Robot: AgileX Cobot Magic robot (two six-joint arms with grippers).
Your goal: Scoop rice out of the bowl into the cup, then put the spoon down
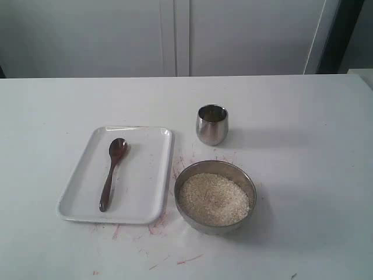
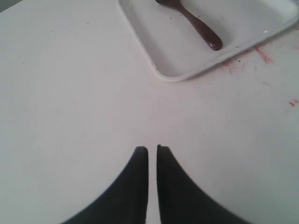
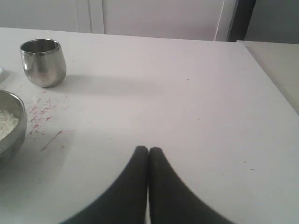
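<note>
The dark wooden spoon (image 1: 111, 172) lies on a white tray (image 1: 150, 192), its handle toward the table's front; the handle end shows in the left wrist view as the spoon (image 2: 202, 30). To its right stands the wide steel bowl (image 1: 243, 176), heaped with pale rice (image 1: 213, 199). Behind the bowl stands the small steel cup (image 1: 211, 124), seen also as the cup (image 3: 43, 62). Neither arm appears in the exterior view. My left gripper (image 2: 152, 148) hovers over bare table short of the tray, its fingers a sliver apart and holding nothing. My right gripper (image 3: 148, 149) is shut and empty, well away from the bowl (image 3: 11, 123).
The white table (image 1: 303, 146) carries red scratch marks (image 1: 175, 224) around the tray's front and the bowl. A pale cabinet wall (image 1: 175, 35) stands behind the far edge. The table's side edge (image 3: 268, 77) shows in the right wrist view.
</note>
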